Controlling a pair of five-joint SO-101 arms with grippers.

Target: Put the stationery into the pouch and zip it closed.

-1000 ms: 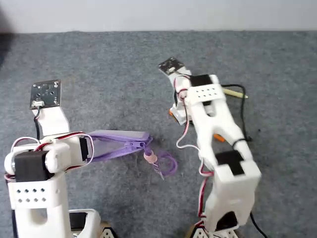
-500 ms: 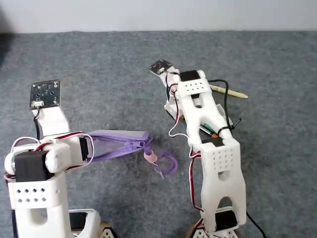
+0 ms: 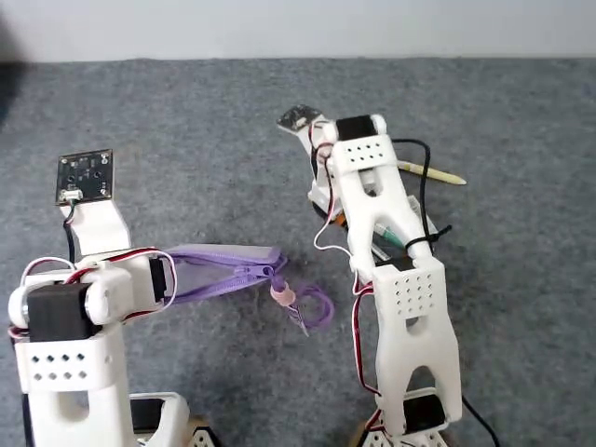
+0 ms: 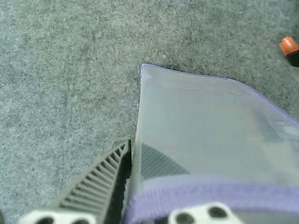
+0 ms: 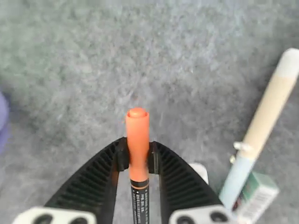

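Clamped on the pen (image 5: 138,133), the right pincer (image 5: 138,156) should carry it cap-first into the pouch (image 4: 205,126) mouth (left pincer (image 4: 131,182) pinches its edge).

Pouch (image 3: 223,265): translucent, purple-edged; one edge is pinched by the left gripper (image 4: 132,156); a pink bead and a purple loop are seen at the zip end.
Orange-capped pen (image 5: 137,135): black barrel, clamped in the right gripper (image 5: 138,154), apart from the pouch, beyond its zip end.
Cream pen (image 3: 436,172): laid flat, farther from the pouch.
Green-and-white block (image 5: 254,198): just beside the cream pen.
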